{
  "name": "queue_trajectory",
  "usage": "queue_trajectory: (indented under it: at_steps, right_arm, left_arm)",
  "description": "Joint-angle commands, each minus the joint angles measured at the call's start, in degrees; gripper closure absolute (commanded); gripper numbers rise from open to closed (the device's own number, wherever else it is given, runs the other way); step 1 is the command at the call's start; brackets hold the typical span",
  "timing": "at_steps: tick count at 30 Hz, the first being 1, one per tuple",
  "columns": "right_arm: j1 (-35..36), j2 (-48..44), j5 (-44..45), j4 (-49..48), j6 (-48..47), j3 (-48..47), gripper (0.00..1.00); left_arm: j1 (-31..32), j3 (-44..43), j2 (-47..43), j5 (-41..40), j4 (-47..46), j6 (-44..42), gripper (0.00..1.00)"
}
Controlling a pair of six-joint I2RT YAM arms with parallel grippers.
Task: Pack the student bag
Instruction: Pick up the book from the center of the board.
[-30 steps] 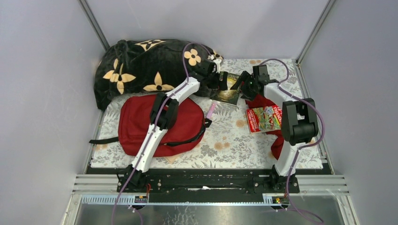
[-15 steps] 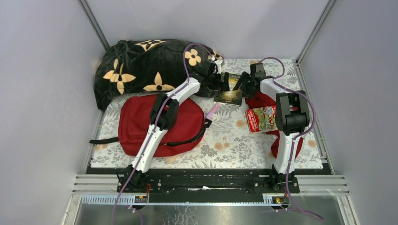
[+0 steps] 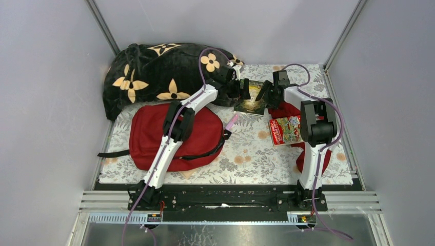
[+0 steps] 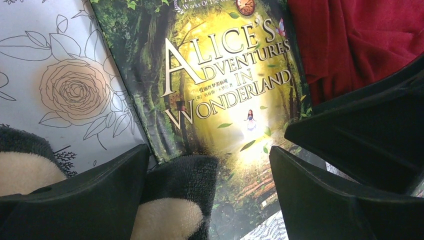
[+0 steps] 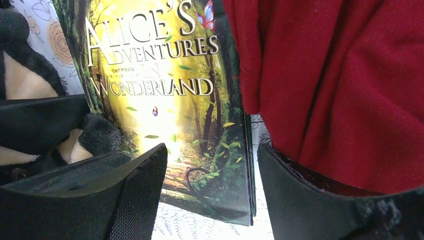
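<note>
Dark-red fabric is taking up the left half of the table: the student bag (image 3: 146,132) is lying flat near the front edge, a black strap trailing off its left side and the left arm reaching over it. Behind it a black plush blanket (image 3: 149,72) with pale flowers is sitting heaped in the far left corner. Right of that heap, a book titled Alice's Adventures in Wonderland (image 4: 225,85) is lying face up, one edge tucked under the blanket and the other beside a red garment (image 5: 350,75). The left gripper (image 4: 209,152) and the right gripper (image 5: 211,150) are both hanging over this book with jaws spread wide, grasping nothing. A second, red-covered book (image 3: 287,129) is resting on the garment. A white cloth (image 3: 251,151) printed with roses is covering the table, and plain grey walls (image 3: 46,102) are enclosing it.
</note>
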State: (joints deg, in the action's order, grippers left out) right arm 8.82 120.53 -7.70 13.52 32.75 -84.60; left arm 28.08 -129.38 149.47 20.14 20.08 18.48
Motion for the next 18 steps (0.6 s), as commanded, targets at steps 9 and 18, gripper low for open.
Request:
queue_trajectory:
  at_steps: [9,18]
  right_arm:
    - [-0.2,-8.9,-8.4,-12.9,2.1,7.7,0.34]
    - [-0.1,-10.9,-12.3,-20.4,6.6,9.1,0.37]
  left_arm:
    - [-0.3,2.9,1.0,0.8,4.6,0.9,0.02]
    - [-0.2,3.9,1.3,2.0,4.0,2.5,0.02]
